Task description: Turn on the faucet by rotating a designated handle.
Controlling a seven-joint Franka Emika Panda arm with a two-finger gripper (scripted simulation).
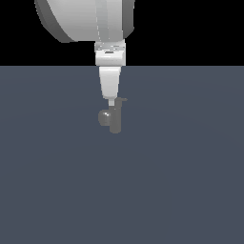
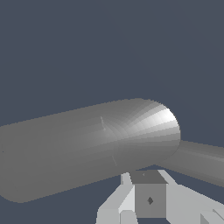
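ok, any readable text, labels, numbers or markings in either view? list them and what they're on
None. No text, label, brand, number or sign shows in either view.
The faucet is plain dull grey, with no markings on its body or on the handle.
The tool and the white arm link above it are blank in the exterior view.
The small dark diamond mark on the tool's grey block in the wrist view is a shape, not a character.

Flat slate-blue floor (image 1: 181,190) carrying a single fixture

The small dull-grey faucet (image 1: 115,119) stands upright directly on the floor, its rounded spout (image 1: 104,117) bulging toward the exterior view's left of the body; around the faucet the surface is plain and uniform.
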